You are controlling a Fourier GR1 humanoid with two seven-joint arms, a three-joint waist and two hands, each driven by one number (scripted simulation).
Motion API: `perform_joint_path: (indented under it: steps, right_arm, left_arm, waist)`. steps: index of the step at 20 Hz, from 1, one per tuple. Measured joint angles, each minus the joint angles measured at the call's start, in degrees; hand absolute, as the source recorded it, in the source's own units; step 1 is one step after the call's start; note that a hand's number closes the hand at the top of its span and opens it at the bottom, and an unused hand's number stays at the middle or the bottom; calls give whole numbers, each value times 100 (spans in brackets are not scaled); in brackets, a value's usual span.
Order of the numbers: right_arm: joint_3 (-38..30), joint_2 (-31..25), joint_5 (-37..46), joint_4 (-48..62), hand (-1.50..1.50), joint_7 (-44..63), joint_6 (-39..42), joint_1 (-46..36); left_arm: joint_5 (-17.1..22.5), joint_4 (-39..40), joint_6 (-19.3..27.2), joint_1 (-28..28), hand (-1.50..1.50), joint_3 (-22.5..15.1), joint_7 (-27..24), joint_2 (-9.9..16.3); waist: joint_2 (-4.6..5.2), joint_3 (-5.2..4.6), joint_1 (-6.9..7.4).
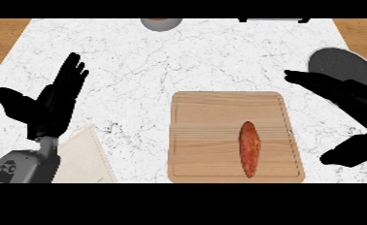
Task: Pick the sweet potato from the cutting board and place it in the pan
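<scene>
A long orange-red sweet potato (249, 149) lies lengthwise on the right half of a wooden cutting board (208, 136) near the counter's front edge. The dark grey pan (338, 63) sits at the right edge, partly hidden behind my right hand (337, 90). That hand is open, fingers stretched toward the left, hovering to the right of the board and above the potato's level. Its thumb shows lower down at the right edge. My left hand (57, 100) rests open at the left side, fingers up, well away from the board.
A grey bowl (160, 24) is at the counter's back edge, and a dark object (276, 20) lies at the back right. A pale placemat (82, 158) lies at the front left beside my left forearm. White marble counter (179, 59) spreads between.
</scene>
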Motion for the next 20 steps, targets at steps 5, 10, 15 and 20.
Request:
perform_joint_path:
  steps: [5, 10, 15, 20]
  right_arm:
    - [812, -44, 440, -5, -150, 706, 743, -322]
    - [1134, 80, 689, -475, -150, 1205, 1316, -236]
    - [1406, 182, 1313, -810, -150, 1454, 1536, -263]
    - [1565, 364, 1933, -1159, -150, 1771, 1676, -210]
  left_arm:
    - [-6, 95, -67, -138, 0, 65, 92, 11]
    - [-140, 88, -91, -17, 0, 143, 13, -99]
    - [-229, 67, -121, -42, 0, 213, 95, -199]
    - [-391, -44, -129, 49, 0, 217, 118, -336]
  waist:
    - [6, -2, -2]
    - [-8, 3, -67]
    - [-10, 5, -84]
    - [-12, 6, -91]
